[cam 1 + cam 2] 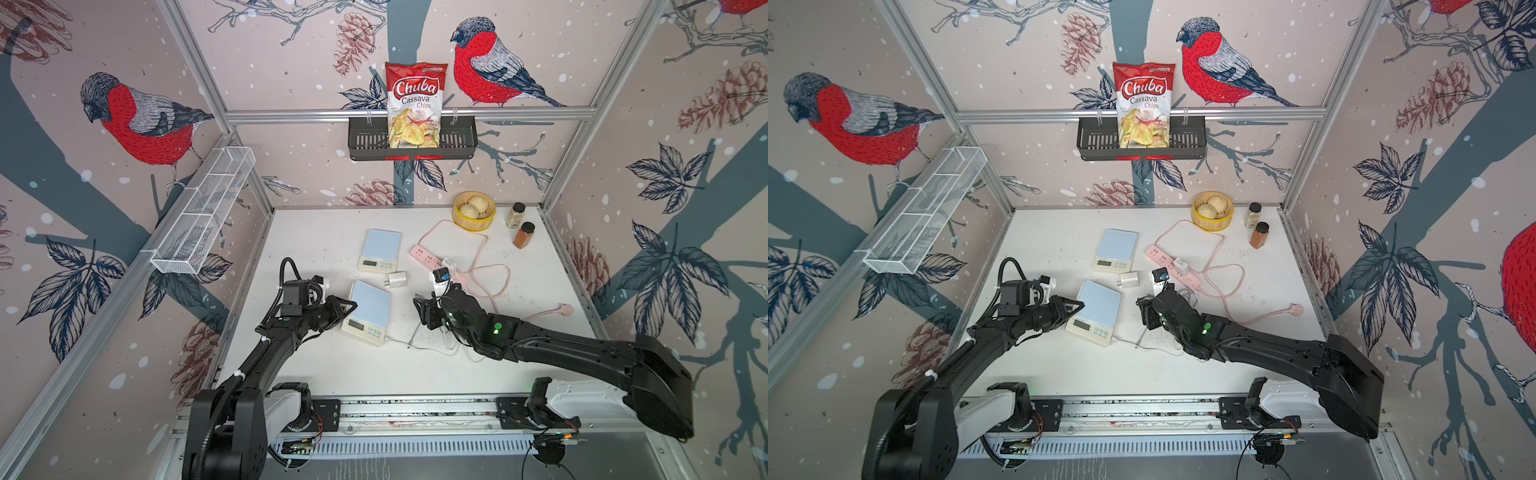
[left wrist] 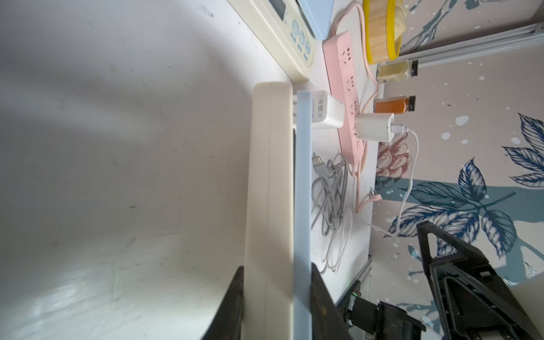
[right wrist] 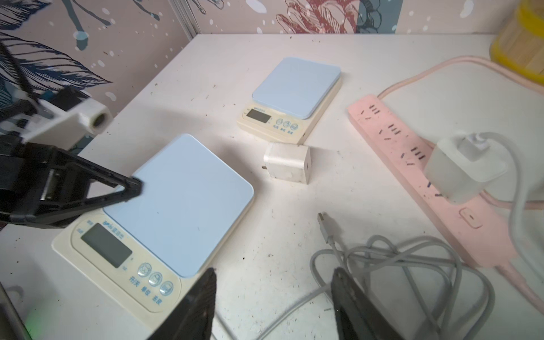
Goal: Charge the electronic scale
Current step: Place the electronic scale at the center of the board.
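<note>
Right gripper [image 3: 275, 276] up close: jaws apart, empty, hovering over the white cable [image 3: 294, 306]. That lead runs from the charger [image 3: 465, 167] on the pink power strip [image 3: 391, 132] toward the near scale [image 3: 182, 203], which sits mid-table, the front one of the pair. Left gripper [image 2: 276, 273] is clamped on the scale's edge. Plug seated? Can't tell, a finger hides it. My read: the lead already reaches the scale's side, so let go with the left gripper.
</note>
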Controlling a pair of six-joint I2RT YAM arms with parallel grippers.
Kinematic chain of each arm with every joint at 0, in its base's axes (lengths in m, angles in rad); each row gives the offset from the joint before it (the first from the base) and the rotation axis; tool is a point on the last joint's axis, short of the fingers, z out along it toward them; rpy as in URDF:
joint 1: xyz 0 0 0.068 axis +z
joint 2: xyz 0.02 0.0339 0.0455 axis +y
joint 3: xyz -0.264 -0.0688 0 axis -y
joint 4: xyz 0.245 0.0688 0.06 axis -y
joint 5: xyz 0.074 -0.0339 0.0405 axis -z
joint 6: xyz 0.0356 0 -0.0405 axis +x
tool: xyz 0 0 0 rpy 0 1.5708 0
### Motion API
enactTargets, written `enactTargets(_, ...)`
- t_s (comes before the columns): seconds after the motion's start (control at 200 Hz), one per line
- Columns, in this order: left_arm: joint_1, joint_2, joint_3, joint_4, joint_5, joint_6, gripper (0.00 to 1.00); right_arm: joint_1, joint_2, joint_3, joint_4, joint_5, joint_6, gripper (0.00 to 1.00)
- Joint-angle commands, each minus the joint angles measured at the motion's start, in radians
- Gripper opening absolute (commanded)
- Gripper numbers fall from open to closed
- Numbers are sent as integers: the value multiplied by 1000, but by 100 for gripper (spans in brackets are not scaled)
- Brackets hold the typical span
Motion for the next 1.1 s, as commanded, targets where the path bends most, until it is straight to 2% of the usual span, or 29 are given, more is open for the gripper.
enactTargets(0.0, 19, -57, -13, -125, -269, -32, 24, 1, 51, 14, -3, -87, 67, 61)
enactTargets(0.075, 30, -100, -24, -124, -300, -42, 26, 2, 95, 20, 14, -134, 85, 60)
enactTargets(0.15, 36, -128, -29, -127, -331, -48, 36, 6, 154, 43, 14, -174, 96, 59)
enactTargets(0.18, 36, -137, -31, -127, -341, -49, 37, 10, 178, 58, 10, -187, 95, 58)
enactTargets(0.265, 38, -154, -36, -117, -346, -52, 38, 29, 245, 105, -15, -189, 89, 57)
enactTargets(0.395, 43, -166, -33, -115, -345, -46, 47, 50, 313, 167, -41, -181, 95, 57)
enactTargets(0.55, 43, -203, -23, -117, -355, -32, 53, 43, 326, 195, -78, -163, 108, 57)
enactTargets(0.655, 44, -236, -12, -114, -355, -14, 53, 19, 319, 196, -128, -152, 102, 56)
enactTargets(0.795, 37, -227, 10, -82, -298, 54, 52, -31, 285, 167, -191, -141, 128, 55)
enactTargets(0.896, -27, -144, 73, -103, -307, 138, 49, -59, 265, 140, -204, -140, 169, 55)
enactTargets(1.096, -317, 104, 208, -65, -427, 197, 48, -77, 276, 172, -258, -40, 165, 55)
